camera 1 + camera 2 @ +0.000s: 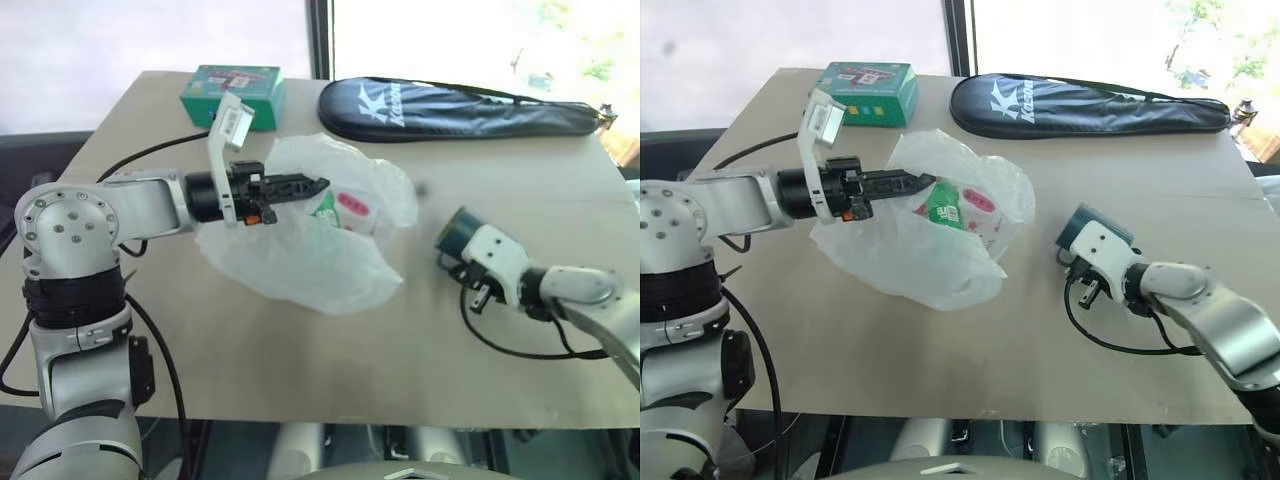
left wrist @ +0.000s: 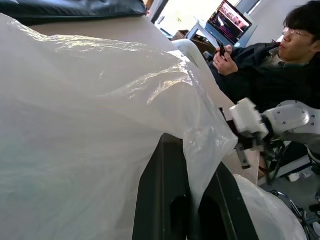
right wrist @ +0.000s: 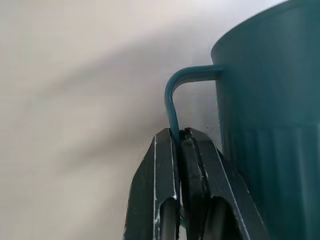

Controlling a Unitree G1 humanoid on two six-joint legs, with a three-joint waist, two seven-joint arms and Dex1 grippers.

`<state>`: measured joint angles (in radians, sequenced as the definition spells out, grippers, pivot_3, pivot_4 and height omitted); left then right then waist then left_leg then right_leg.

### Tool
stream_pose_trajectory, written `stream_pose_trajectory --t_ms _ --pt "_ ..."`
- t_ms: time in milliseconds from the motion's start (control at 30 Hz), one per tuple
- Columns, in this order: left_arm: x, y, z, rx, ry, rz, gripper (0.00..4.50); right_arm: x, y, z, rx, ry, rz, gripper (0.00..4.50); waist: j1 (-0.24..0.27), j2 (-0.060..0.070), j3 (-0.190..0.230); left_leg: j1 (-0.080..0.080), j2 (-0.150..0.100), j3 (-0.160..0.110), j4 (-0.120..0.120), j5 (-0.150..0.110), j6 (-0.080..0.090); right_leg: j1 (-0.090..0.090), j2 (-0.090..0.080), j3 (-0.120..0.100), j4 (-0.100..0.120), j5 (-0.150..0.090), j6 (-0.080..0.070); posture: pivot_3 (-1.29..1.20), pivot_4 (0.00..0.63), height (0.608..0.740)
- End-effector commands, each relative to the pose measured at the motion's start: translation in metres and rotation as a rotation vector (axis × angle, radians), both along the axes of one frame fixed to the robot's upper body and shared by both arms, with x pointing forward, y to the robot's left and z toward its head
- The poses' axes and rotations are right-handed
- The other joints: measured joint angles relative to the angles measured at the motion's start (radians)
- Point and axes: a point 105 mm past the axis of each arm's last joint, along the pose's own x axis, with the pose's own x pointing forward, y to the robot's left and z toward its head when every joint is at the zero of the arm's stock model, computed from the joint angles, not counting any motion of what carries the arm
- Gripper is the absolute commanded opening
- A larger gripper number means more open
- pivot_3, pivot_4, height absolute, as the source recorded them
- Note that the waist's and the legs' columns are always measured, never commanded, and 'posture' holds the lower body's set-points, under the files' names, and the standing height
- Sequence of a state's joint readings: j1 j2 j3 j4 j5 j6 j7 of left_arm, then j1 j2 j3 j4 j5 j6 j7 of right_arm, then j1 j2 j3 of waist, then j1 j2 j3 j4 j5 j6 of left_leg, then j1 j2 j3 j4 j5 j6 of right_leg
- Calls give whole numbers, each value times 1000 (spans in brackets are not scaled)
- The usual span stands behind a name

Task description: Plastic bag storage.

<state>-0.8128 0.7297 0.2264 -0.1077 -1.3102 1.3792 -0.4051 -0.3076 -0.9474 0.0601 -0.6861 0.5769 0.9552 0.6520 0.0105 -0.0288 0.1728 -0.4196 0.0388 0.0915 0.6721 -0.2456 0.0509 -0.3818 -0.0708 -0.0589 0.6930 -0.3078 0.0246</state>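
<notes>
Above the table [image 1: 300,370], left gripper [image 1: 318,185] pinches the plastic bag [image 1: 300,260] level; right gripper [image 3: 180,137] clamps a mug's handle [image 3: 172,100].

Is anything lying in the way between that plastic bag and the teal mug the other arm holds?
Nothing visible: only bare table lies between the plastic bag, pinched by the left gripper, and the mug, held by its handle in the right gripper.
</notes>
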Motion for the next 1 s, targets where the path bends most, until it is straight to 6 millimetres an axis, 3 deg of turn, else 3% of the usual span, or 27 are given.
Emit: stream_pose_trajectory --t_ms 33,167,333,533,633,733,767,833,933,1000 --pt "2 -6 18 -36 -45 0 0 -27 25 24 19 -28 188 68 0 0 0 1 0 -1 0 0 0 1 0 -1 0 0 0 0 150 740" --pt "9 -10 25 -53 -56 21 0 -41 50 18 43 50 324 68 0 -1 0 2 0 -1 0 0 0 3 -1 -1 -1 0 0 0 150 740" --pt "5 -12 21 -10 -59 9 0 -35 73 18 77 76 394 68 -7 0 0 2 0 -1 0 0 0 3 -1 -1 -1 0 0 0 150 740" --pt "-16 -9 15 2 -21 -81 0 0 109 20 147 59 456 68 -24 0 1 2 -1 -1 0 0 0 3 0 -1 -1 0 0 0 150 740" --pt "-24 -7 16 -10 -21 -109 0 28 135 21 170 3 469 68 -25 0 1 2 0 -1 -1 0 0 2 0 -1 -1 0 0 0 150 740" --pt "-19 -3 17 -15 -39 -54 0 62 163 24 232 -96 421 68 -28 0 1 2 0 0 -1 0 0 2 0 -1 0 0 0 0 150 740" --pt "-17 -1 18 -15 -49 -28 0 60 176 27 325 -38 479 68 -28 0 1 2 0 -1 -1 0 0 2 0 -1 0 0 0 0 150 740" --pt "-14 1 17 -10 -62 10 0 69 187 29 341 -95 495 68 -27 0 1 2 0 0 -1 0 0 2 0 -1 0 0 0 0 150 740" --pt "-14 -1 19 -45 -96 24 0 68 189 24 323 -148 534 1072 -21 0 1 2 -1 -1 -1 0 0 2 -1 -2 -2 0 0 0 150 740" --pt "-13 -2 17 -48 -103 43 0 61 184 25 338 -151 566 2014 -20 -1 1 1 -2 -1 -1 0 0 2 -2 -2 -2 0 0 0 150 740"
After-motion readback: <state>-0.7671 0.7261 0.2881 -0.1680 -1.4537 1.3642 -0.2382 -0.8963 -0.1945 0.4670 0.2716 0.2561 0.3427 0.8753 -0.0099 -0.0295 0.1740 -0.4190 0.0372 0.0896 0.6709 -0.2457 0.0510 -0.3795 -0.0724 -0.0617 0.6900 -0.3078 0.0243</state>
